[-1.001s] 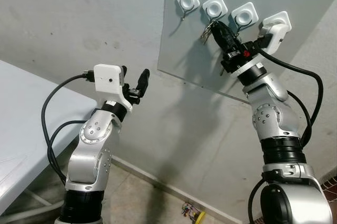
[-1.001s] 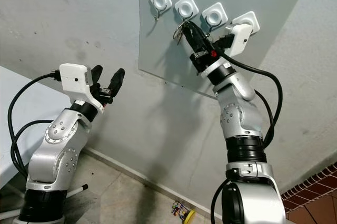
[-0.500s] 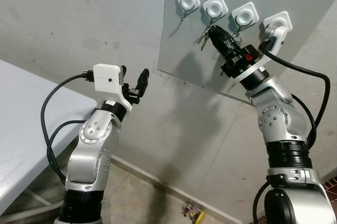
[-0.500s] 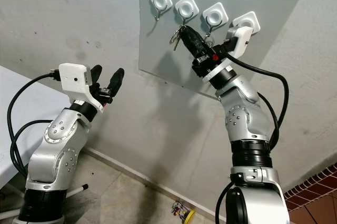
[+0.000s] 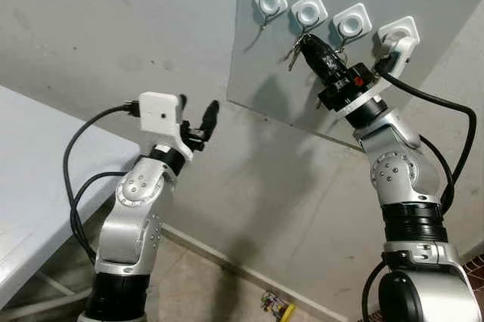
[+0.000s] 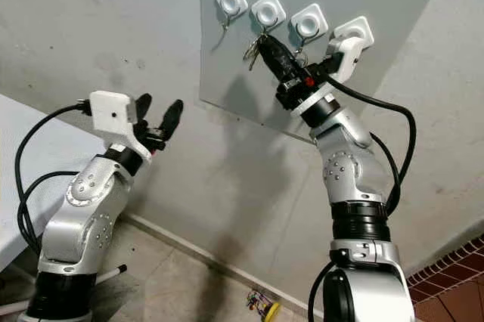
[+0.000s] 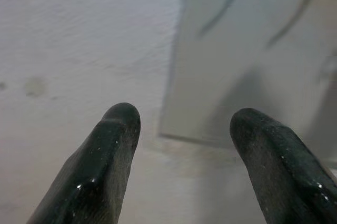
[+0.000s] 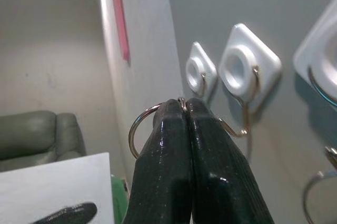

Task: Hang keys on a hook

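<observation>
A grey board (image 5: pixel 423 72) on the wall carries several white square hooks (image 5: pixel 308 10). My right gripper (image 5: pixel 305 41) is raised to the board, shut on a key ring (image 8: pixel 138 129), just below the second hook from the left (image 8: pixel 247 74). The keys (image 5: pixel 293 51) dangle from its tip. My left gripper (image 5: pixel 198 121) is open and empty, held up in front of the wall to the left of the board, apart from it. Its two black fingers (image 7: pixel 105 166) point at the board's lower left corner.
A white table (image 5: pixel 38 178) stands at the left by the wall. A small colourful object (image 5: pixel 276 305) lies on the tiled floor near the wall's foot. Another key ring (image 8: pixel 316 192) hangs on a neighbouring hook. A black cable (image 5: pixel 446 118) loops by my right arm.
My right gripper with the keys has tilted over the last second. My left arm has shifted a little to the right.
</observation>
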Robot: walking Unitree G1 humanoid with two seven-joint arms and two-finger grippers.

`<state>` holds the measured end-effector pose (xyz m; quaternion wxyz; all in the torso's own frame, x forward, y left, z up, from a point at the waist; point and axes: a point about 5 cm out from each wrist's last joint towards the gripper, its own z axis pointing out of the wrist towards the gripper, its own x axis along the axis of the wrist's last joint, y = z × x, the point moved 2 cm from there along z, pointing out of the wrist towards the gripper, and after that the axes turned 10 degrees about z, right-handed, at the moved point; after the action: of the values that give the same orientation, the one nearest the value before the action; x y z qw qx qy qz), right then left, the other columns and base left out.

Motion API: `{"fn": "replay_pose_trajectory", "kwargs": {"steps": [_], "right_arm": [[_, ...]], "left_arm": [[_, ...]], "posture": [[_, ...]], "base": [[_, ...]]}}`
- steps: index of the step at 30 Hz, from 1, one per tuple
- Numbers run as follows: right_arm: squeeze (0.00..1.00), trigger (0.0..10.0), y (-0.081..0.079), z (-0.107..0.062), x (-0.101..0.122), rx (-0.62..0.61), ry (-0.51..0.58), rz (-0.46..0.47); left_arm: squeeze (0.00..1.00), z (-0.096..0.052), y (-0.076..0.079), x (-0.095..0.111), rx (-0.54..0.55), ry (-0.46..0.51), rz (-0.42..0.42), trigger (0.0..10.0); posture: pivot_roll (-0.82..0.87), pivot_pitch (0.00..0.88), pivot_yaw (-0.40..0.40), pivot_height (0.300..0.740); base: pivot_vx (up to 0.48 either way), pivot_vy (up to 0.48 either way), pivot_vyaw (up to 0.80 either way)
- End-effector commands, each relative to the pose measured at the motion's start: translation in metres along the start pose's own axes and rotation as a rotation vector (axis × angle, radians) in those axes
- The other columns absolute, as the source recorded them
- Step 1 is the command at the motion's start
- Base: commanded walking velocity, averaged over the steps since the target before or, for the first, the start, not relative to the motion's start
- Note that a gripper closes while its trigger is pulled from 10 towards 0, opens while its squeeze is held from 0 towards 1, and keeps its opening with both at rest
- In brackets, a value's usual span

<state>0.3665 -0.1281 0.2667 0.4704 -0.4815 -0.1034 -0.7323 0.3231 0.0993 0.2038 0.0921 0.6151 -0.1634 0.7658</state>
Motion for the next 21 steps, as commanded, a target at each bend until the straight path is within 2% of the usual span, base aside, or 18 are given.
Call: {"fn": "replay_pose_trajectory", "kwargs": {"steps": [1, 5, 9, 21], "right_arm": [[0.0, 10.0, -0.007, 0.006, 0.015, 0.034, 0.048, -0.025], [0.0, 10.0, -0.007, 0.007, 0.015, 0.035, 0.051, -0.025], [0.0, 10.0, -0.006, 0.008, 0.018, 0.032, 0.066, -0.026], [0.0, 10.0, -0.002, 0.013, 0.019, -0.004, 0.079, -0.025]], "left_arm": [[0.0, 0.002, 0.007, 0.01, -0.033, 0.03, 0.011, 10.0], [0.0, 0.003, 0.01, 0.01, -0.043, 0.034, 0.002, 10.0], [0.0, 0.002, 0.02, 0.014, -0.103, 0.046, 0.025, 10.0], [0.0, 0.002, 0.018, 0.016, -0.096, 0.047, 0.023, 10.0]], "posture": [[-0.07, 0.0, -0.094, 0.74], [-0.07, 0.0, -0.094, 0.74], [-0.07, 0.0, -0.092, 0.74], [-0.07, 0.0, -0.095, 0.74]], "base": [[0.0, 0.0, 0.0], [0.0, 0.0, 0.0], [0.0, 0.0, 0.0], [0.0, 0.0, 0.0]]}}
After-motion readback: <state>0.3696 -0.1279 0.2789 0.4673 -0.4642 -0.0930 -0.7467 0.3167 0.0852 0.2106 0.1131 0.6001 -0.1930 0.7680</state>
